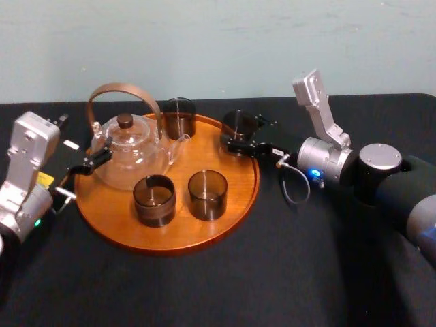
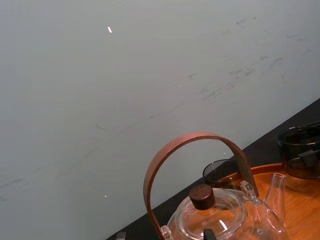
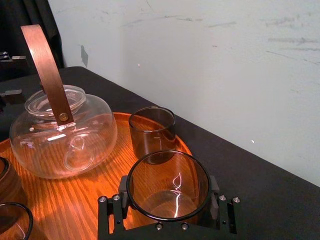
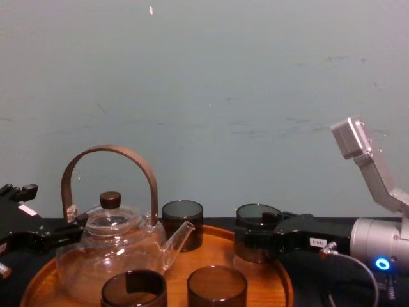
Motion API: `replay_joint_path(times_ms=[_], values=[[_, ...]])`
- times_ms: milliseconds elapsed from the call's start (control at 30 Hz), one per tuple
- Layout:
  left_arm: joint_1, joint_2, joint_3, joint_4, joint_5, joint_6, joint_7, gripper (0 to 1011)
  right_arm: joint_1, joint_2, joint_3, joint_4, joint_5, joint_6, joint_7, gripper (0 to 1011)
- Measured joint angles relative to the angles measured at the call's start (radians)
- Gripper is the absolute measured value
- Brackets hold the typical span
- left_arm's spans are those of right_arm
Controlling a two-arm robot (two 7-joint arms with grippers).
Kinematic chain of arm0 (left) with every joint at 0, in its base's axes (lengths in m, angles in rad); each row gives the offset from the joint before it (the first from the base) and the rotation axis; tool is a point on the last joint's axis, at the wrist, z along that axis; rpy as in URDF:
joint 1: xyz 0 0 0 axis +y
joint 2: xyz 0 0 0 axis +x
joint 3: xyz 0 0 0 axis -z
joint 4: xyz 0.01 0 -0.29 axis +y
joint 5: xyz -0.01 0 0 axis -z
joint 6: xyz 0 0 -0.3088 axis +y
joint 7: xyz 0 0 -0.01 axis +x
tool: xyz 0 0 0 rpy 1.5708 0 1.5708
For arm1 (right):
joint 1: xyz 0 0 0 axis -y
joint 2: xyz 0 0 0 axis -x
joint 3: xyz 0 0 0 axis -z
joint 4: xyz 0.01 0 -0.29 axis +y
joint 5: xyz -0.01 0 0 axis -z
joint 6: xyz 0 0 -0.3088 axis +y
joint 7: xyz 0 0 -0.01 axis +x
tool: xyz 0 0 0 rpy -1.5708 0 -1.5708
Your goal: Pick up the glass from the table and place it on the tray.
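A smoky dark glass (image 1: 240, 125) stands over the back right rim of the round orange-brown wooden tray (image 1: 204, 235), with my right gripper (image 1: 245, 135) shut on it. In the right wrist view the glass (image 3: 167, 186) sits between the gripper's two fingers (image 3: 113, 212), with the tray's wood showing through it. The chest view has the glass (image 4: 257, 220) just over the tray's right edge (image 4: 284, 284). My left gripper (image 1: 92, 162) rests at the tray's left side, right beside the glass teapot (image 1: 129, 151).
Three more dark glasses are on the tray: one at the back (image 1: 178, 116) and two at the front (image 1: 207, 194) (image 1: 154, 199). The teapot has a tall brown handle (image 1: 122, 90). Black table (image 1: 306, 272) spreads to the right and front of the tray.
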Motion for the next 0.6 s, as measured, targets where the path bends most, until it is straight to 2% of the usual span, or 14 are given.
replay_joint_path(times_ms=[600], values=[[0.000,0.000,0.000,0.000,0.000,0.000,0.000,1001,-0.002,0.001,0.002,-0.003,-0.001,0.002,-0.001,907]])
